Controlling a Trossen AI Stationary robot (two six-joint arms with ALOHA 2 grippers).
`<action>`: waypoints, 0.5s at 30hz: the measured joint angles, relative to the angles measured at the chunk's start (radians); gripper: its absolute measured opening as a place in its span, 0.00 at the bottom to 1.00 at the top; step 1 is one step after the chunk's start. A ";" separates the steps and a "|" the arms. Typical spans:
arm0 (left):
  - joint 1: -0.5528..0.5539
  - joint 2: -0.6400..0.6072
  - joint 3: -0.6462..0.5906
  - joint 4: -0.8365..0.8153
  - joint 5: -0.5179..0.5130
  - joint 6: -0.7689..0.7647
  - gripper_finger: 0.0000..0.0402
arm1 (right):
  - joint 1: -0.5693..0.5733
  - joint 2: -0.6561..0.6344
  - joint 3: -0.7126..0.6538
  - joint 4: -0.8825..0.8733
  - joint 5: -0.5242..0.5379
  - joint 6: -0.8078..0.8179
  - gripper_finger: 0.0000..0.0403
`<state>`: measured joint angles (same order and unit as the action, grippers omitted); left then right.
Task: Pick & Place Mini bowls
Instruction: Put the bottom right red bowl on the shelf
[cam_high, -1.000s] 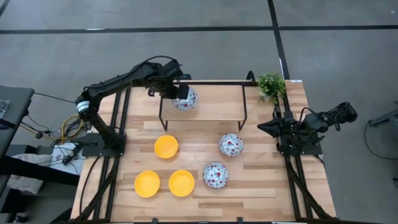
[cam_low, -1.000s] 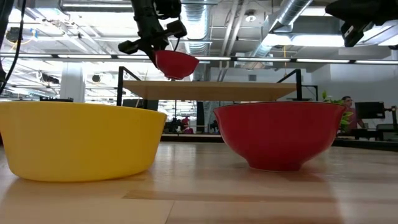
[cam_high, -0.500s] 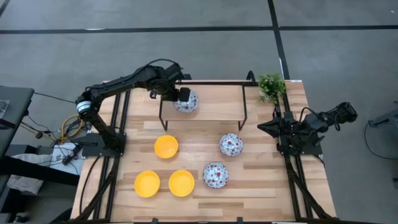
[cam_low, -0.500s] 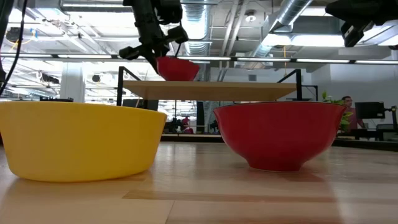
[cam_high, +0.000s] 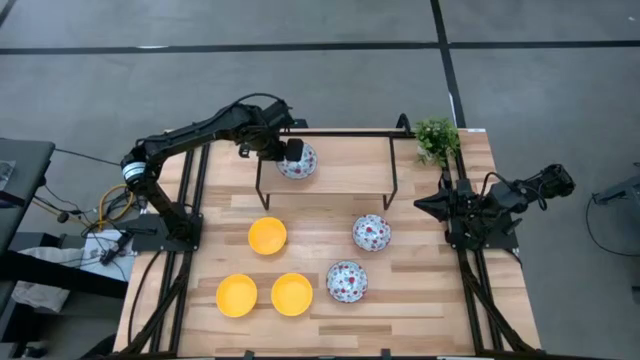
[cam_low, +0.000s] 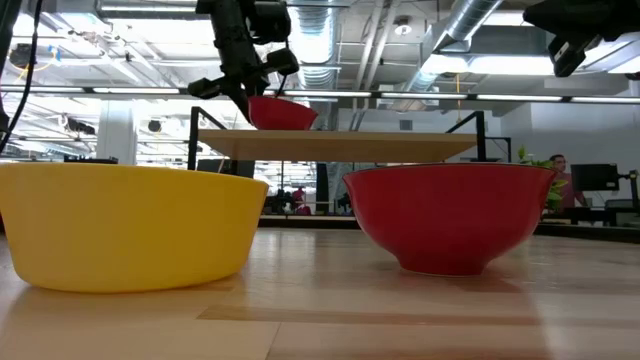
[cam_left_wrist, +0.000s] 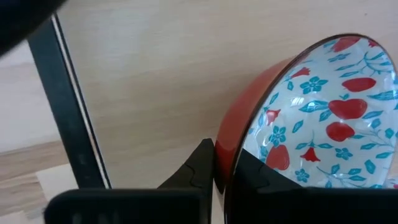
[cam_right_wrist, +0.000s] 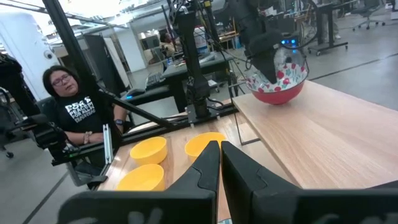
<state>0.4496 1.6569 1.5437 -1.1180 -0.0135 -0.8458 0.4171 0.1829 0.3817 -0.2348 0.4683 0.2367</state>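
A white floral mini bowl with a red outside (cam_high: 300, 162) sits on the raised wooden shelf (cam_high: 350, 165), tilted, in the grasp of my left gripper (cam_high: 291, 150). The low view shows that bowl (cam_low: 284, 113) with its base on the shelf board. Two more floral bowls (cam_high: 371, 233) (cam_high: 346, 281) and three yellow bowls (cam_high: 267, 236) (cam_high: 236, 295) (cam_high: 291, 294) stand on the table. My right gripper (cam_high: 425, 205) waits shut at the table's right edge. My left gripper (cam_left_wrist: 224, 155) pinches the floral bowl's rim (cam_left_wrist: 233, 134) on the side facing the table's left, one finger (cam_left_wrist: 199, 171) outside the red wall and one (cam_left_wrist: 252, 177) inside the bowl. It comes slanting from above and the left. The bowl is tilted, its base on the shelf.
The shelf stands on a black metal frame (cam_high: 392, 170) over the far half of the table. A small green potted plant (cam_high: 437, 138) is at the far right corner. Bare wood lies right of the bowl on the shelf. A person (cam_right_wrist: 68, 106) sits beyond the table.
My left gripper has moved down with the floral bowl. The bowl hung clear above the shelf a second ago and now rests on the shelf board, still tilted and still held.
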 joint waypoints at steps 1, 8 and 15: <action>0.000 0.000 -0.002 -0.001 0.003 -0.001 0.05 | 0.000 0.000 0.000 0.000 0.000 0.000 0.01; -0.001 0.000 -0.005 0.018 0.010 0.023 0.10 | 0.000 0.000 0.000 0.000 0.000 0.002 0.01; 0.003 0.000 -0.005 0.015 0.006 0.030 0.20 | 0.000 0.000 0.000 0.000 0.000 0.002 0.01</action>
<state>0.4527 1.6569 1.5387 -1.1030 -0.0071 -0.8154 0.4171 0.1829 0.3817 -0.2348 0.4686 0.2382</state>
